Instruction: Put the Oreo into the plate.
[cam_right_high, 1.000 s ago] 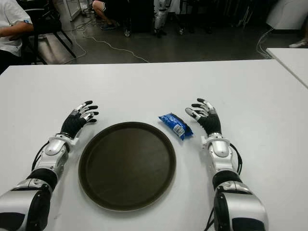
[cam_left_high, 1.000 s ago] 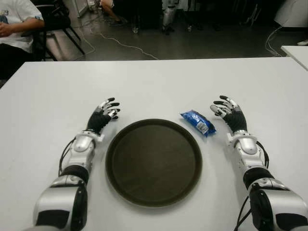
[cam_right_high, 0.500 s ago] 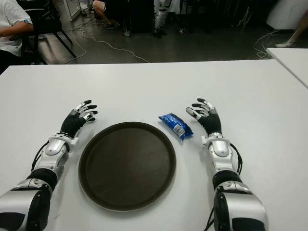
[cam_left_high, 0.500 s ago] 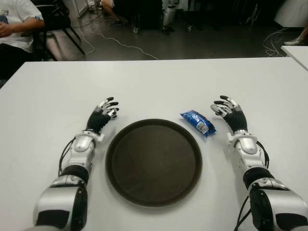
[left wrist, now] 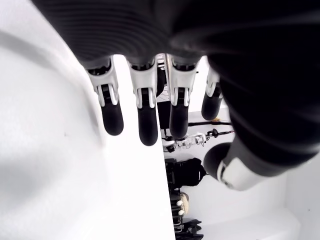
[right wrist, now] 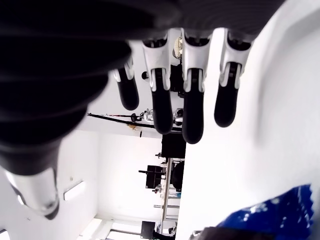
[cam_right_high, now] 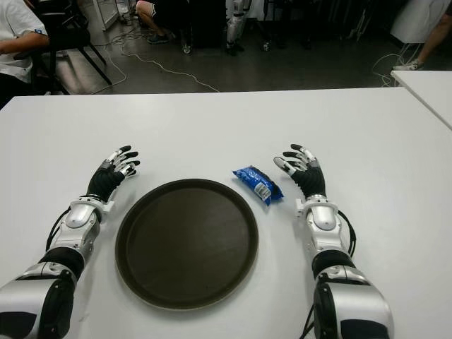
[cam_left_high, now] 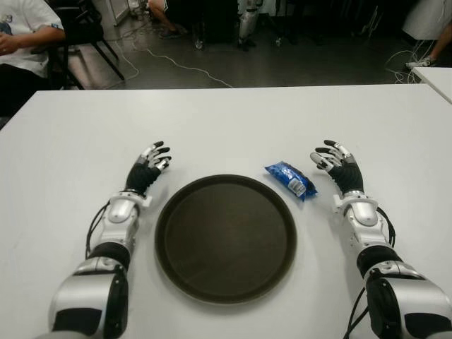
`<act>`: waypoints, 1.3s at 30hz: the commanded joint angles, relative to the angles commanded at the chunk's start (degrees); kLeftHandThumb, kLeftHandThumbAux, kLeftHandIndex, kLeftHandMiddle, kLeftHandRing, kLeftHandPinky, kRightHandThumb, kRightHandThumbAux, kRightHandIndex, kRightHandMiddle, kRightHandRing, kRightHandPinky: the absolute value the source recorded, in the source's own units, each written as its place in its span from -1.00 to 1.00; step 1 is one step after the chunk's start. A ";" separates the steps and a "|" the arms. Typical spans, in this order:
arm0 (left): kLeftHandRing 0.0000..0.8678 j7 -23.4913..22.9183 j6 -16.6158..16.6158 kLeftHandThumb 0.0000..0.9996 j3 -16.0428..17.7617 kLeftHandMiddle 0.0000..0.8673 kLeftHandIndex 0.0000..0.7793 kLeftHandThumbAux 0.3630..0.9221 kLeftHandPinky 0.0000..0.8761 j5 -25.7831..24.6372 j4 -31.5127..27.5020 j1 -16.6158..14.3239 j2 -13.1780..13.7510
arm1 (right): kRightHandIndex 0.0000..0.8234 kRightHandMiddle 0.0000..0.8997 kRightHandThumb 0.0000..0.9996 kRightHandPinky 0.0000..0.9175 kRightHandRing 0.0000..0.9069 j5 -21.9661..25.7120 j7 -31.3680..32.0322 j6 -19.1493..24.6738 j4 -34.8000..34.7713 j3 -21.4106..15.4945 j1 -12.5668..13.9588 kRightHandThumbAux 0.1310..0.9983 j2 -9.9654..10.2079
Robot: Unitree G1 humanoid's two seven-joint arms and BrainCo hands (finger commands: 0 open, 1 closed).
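Your left robot hand (cam_left_high: 147,164) has just drifted a touch away from the plate (cam_left_high: 225,236), fingers spread, holding nothing. The right robot hand (cam_left_high: 335,163) (also released) hasn't budged, so the Oreo (cam_left_high: 290,179) lies ungrasped on the tabletop (cam_left_high: 226,127) between it and the plate.

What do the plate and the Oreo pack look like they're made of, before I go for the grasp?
Plate: dark brown, round, raised rim, dull even sheen; probably plastic, possibly rubber-coated.
Oreo pack: blue wrapper, glossy and crinkled, with a white label patch; likely thin plastic film.
Both rest on the matte white table; both hands hold nothing.
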 joint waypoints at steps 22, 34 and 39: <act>-0.62 0.20 0.15 -0.66 0.68 -0.60 -0.75 0.16 -0.62 0.02 0.03 -0.09 -0.22 | -0.49 -0.29 -0.92 -0.19 -0.22 -0.17 0.08 0.01 0.12 0.54 -0.11 0.20 -0.30; -0.63 -0.27 0.05 -0.64 0.93 -0.63 -0.76 0.16 -0.64 0.16 0.17 -0.12 -0.20 | -0.45 -0.26 -0.99 -0.25 -0.22 -0.03 -0.77 0.65 -0.05 0.40 -0.11 0.14 -0.09; -0.62 -0.18 -0.02 -0.65 0.83 -0.63 -0.76 0.12 -0.62 0.40 0.34 -0.12 -0.06 | -0.46 -0.27 -0.99 -0.22 -0.21 -0.03 -0.78 0.79 -0.05 0.43 -0.16 0.14 -0.10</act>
